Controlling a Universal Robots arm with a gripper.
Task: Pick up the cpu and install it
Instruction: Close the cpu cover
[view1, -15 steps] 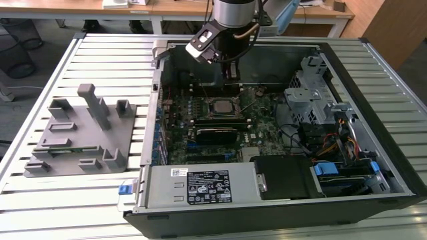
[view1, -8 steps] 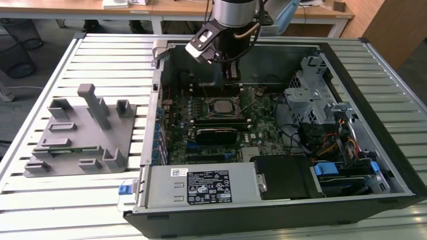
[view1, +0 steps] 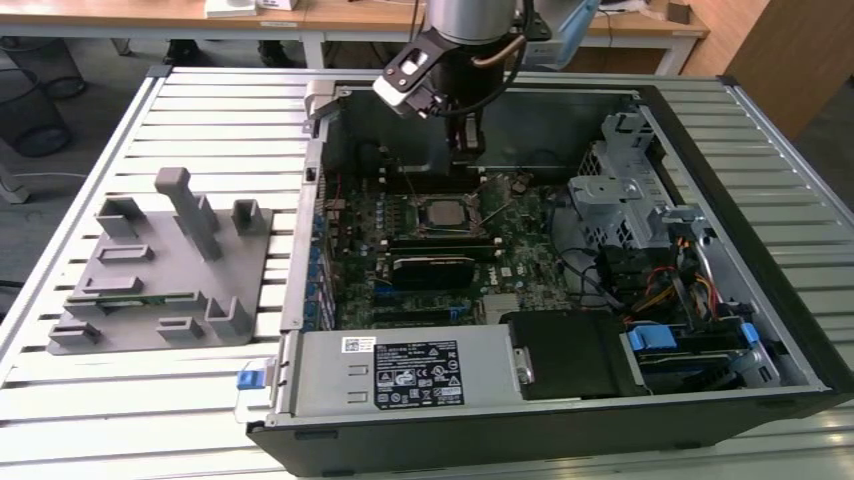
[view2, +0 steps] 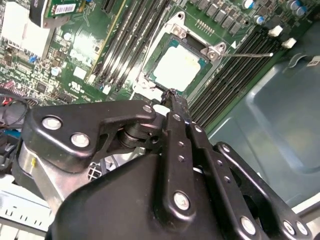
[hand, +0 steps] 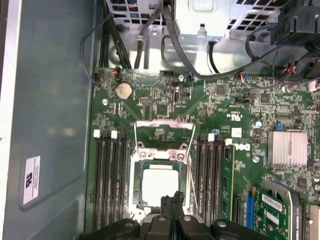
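Cpu (view1: 438, 213) lies in the open computer case (view1: 534, 430), which stands on the slatted table (view1: 80, 400) to the exterior view's right of a grey holder (view1: 160, 270). It sits flat in the motherboard socket (hand: 134, 185), square, silver top up, edges parallel to the memory slots (hand: 107, 180). My jaws are clenched on nothing, over one edge of it.

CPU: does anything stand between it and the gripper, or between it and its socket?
Nothing visible does. The cpu already lies in the open socket with its silver top bare. The shut gripper hangs right over the cpu's edge, with nothing between them.
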